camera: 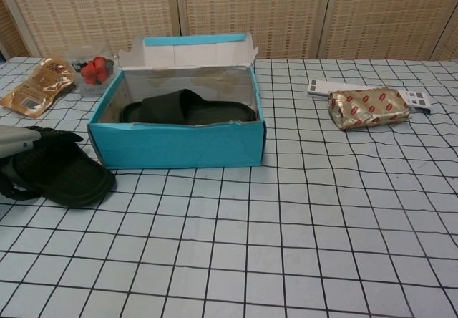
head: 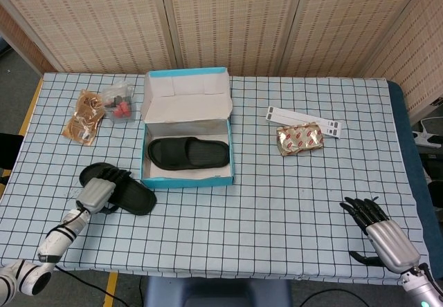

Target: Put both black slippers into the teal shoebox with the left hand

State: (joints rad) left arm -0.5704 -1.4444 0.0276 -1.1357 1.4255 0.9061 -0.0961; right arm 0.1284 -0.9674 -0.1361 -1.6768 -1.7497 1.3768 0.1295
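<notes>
At the far left, the left hand (head: 95,194) lies on the strap end of the loose slipper (head: 128,193), its dark fingers (camera: 54,137) curled over the strap (the grip looks closed on it, the sole still flat on the table (head: 277,196)). At 12 o'clock from this slipper are a brown packet (head: 83,117) and a clear bag with red pieces (head: 119,103). At 2 o'clock from it stands the box (head: 187,178), lid up, with the second slipper (head: 188,153) inside. Well to the right lie a foil pack (head: 300,140) and a white strip (head: 304,121) touching it. At the far right, near the table edge, the right hand (head: 379,232) rests with fingers apart, holding nothing
</notes>
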